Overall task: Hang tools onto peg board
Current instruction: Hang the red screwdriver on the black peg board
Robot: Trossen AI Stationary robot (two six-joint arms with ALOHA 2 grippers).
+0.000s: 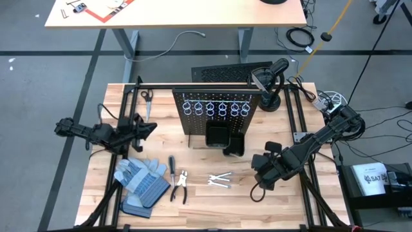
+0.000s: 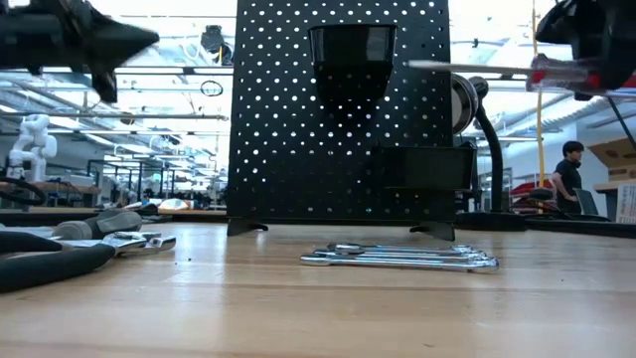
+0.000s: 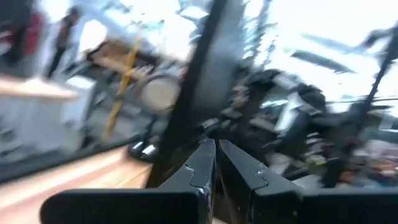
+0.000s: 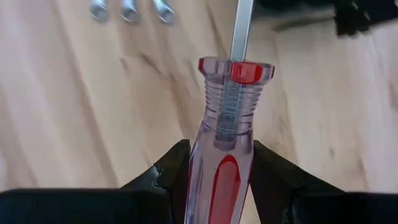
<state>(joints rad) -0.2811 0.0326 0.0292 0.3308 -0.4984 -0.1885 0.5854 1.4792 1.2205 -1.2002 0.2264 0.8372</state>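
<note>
The peg board [image 1: 215, 109] stands upright at the table's middle, with silver rings and a black bin [image 1: 217, 135]. My right gripper [image 1: 257, 175] hangs over the near right of the table, shut on the red-handled screwdriver [image 2: 556, 70]. Silver wrenches [image 1: 220, 180] lie flat on the wood to its left. Pliers [image 1: 180, 187] and a grey-handled screwdriver [image 1: 172, 166] lie farther left. My left gripper [image 1: 145, 129] is held up at the board's left, shut with nothing between its fingers [image 3: 216, 152]. My right gripper pinches the clear-and-red handle [image 4: 224, 180] between its two fingers [image 4: 171, 165], on the half toward the butt. The fingers come from above, pointing steeply down, and lie across the handle. The screwdriver is lifted clear and about level, its shaft [image 2: 447, 66] pointing toward the table's left.
Blue-grey gloves [image 1: 138, 180] lie at the near left, scissors [image 1: 147, 96] at the far left. A black stand [image 1: 270, 90] rises at the board's far right, with a ribbed mat [image 1: 222, 72] behind. A second black box [image 1: 235, 145] hangs on the board's lower right. Bare wood lies near the front edge.
</note>
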